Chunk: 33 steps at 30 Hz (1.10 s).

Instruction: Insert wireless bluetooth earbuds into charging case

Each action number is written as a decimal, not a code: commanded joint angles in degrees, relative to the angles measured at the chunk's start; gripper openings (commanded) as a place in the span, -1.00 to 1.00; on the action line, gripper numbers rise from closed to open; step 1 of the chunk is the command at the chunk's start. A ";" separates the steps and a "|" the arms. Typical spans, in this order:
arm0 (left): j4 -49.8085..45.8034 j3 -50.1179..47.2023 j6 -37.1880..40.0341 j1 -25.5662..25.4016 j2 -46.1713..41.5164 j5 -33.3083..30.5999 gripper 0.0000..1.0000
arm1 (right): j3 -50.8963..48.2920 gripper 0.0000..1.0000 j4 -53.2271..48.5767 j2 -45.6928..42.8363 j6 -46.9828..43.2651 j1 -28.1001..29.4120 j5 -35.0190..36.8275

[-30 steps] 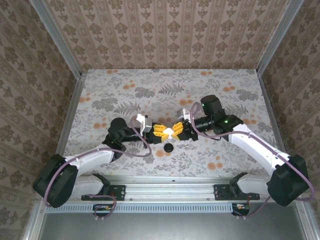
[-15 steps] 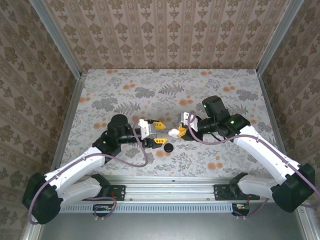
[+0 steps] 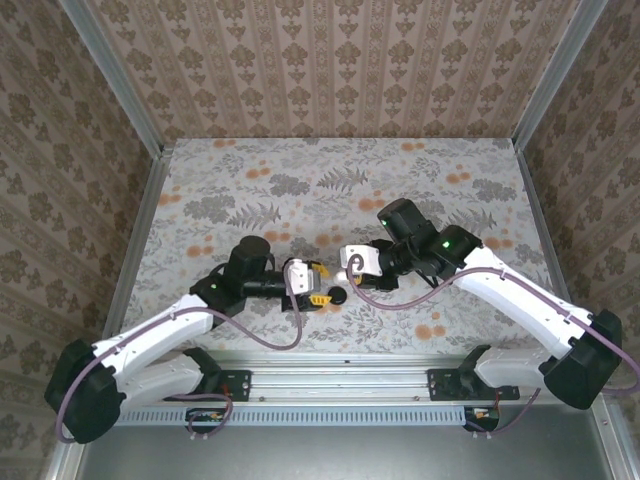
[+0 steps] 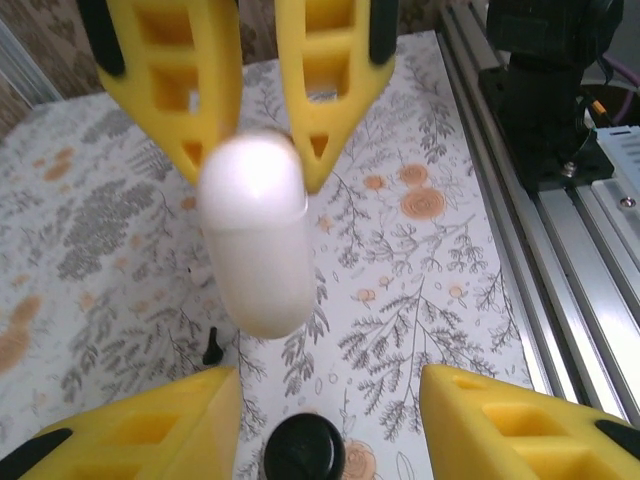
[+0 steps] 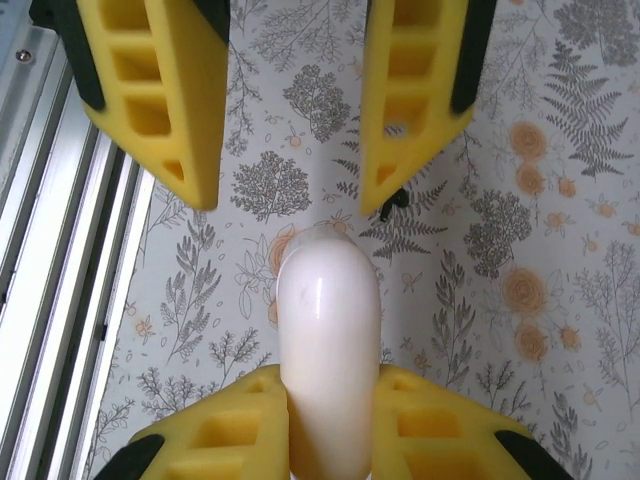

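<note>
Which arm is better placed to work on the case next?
Left, probably: the left claw is open, empty and faces the charging case, which the right claw grips.

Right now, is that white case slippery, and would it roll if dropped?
Probably slippery: the case looks glossy and smooth, so the right gripper must pinch firmly. Its rounded ends suggest it might wobble or slide if dropped.
</note>
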 commanded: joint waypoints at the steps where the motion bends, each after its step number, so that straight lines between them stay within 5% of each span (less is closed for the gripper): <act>1: 1.45 0.96 -0.25 -0.37 0.51 1.50 0.01 | 1.43 -0.74 -0.27 0.14 -1.90 0.83 -1.32; 28: 10.58 -0.56 -5.69 -0.40 2.96 5.60 -0.12 | 0.19 -0.73 4.55 1.86 0.26 1.72 -6.47; 33: 11.34 -0.65 -6.51 -0.41 3.32 5.79 -0.28 | 0.18 -0.73 4.71 1.79 0.07 1.72 -6.30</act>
